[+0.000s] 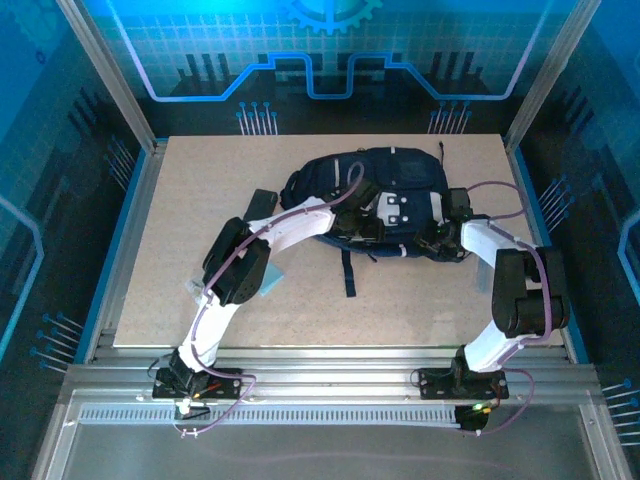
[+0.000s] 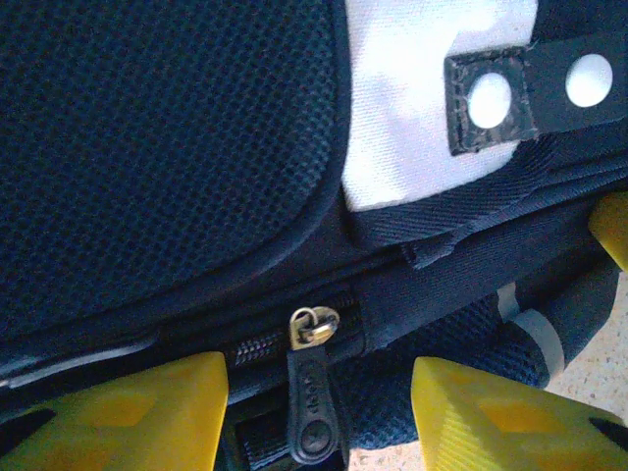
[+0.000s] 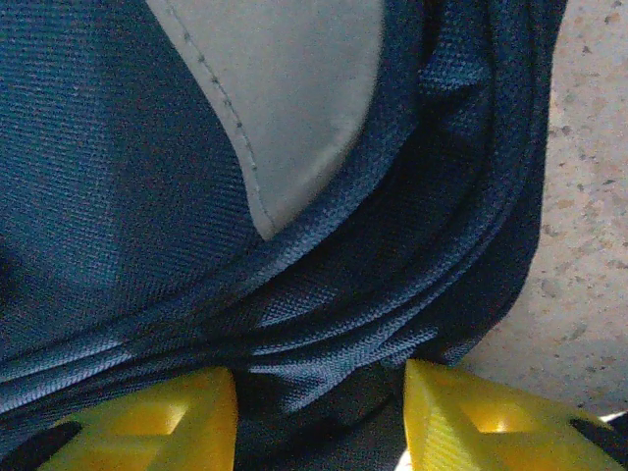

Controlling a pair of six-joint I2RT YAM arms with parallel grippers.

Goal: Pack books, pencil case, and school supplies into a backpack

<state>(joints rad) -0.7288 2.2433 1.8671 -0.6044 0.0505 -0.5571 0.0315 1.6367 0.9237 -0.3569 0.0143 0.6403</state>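
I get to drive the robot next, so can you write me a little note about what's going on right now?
Left gripper: open, fingers either side of the zipper pull, not pinching it yet.
Right gripper: a fold at the edge of the backpack sits between its fingers; can't tell if it grips.
Things: backpack far-middle of the table; a black oblong, likely the pencil case, just left of it; a light-blue piece, maybe the pad, peeks from under the left arm.
Done: both arms are at the bag; zip looks closed by the pull.
Left to do: unzip, then pack everything in.
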